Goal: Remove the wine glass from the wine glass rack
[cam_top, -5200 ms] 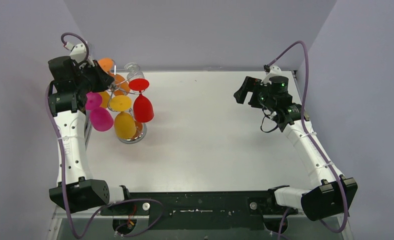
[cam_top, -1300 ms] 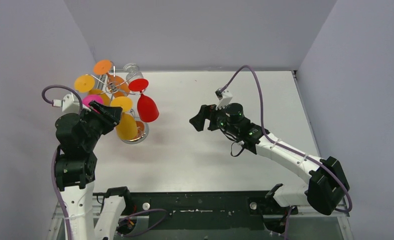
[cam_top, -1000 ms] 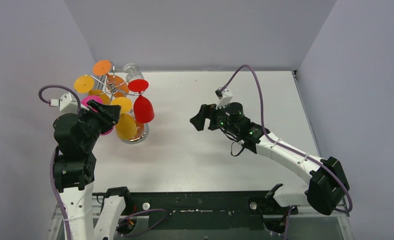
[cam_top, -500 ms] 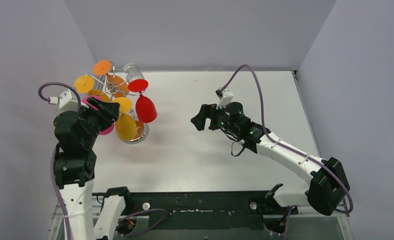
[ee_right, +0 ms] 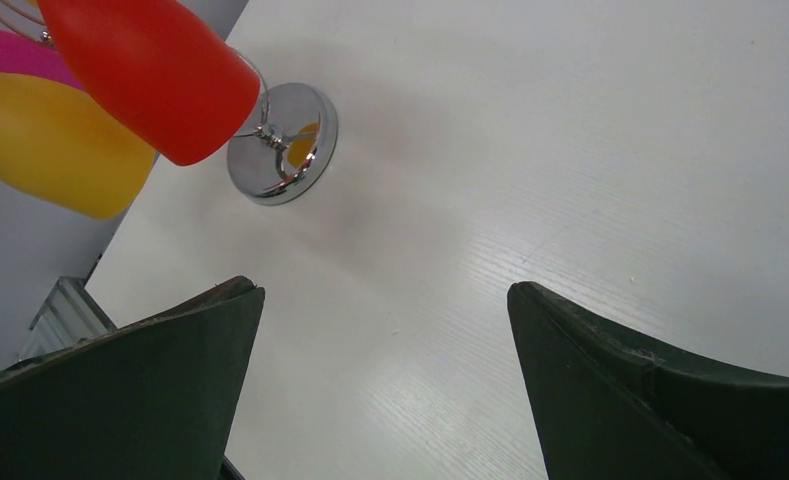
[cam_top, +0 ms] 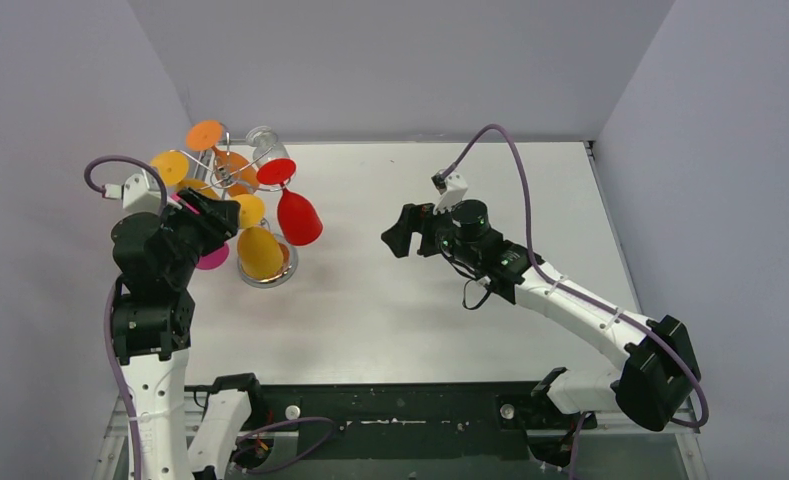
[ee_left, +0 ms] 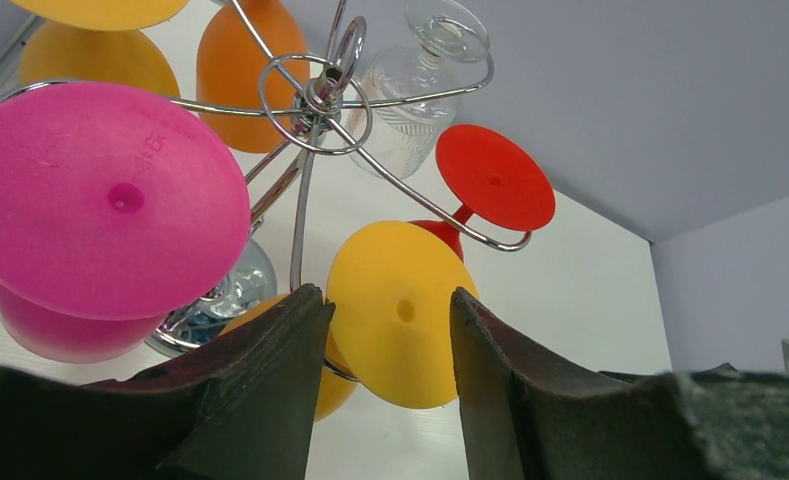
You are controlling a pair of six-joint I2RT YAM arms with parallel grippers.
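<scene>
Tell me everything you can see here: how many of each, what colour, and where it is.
wine glass rack: 1, silver wire, far-left part of the table
pink wine glass: 1, pink, upside down at the rack's near-left side
yellow wine glass: 1, yellow, rack's near side
red wine glass: 1, red, rack's right side
orange wine glass: 1, orange, rack's far side
amber wine glass: 1, yellow-orange, rack's far-left side
clear wine glass: 1, clear, rack's far side
table: 1, white, under everything
left end effector: 1, black, open, close beside the pink wine glass
right end effector: 1, black, open, above mid-table, facing the rack
</scene>
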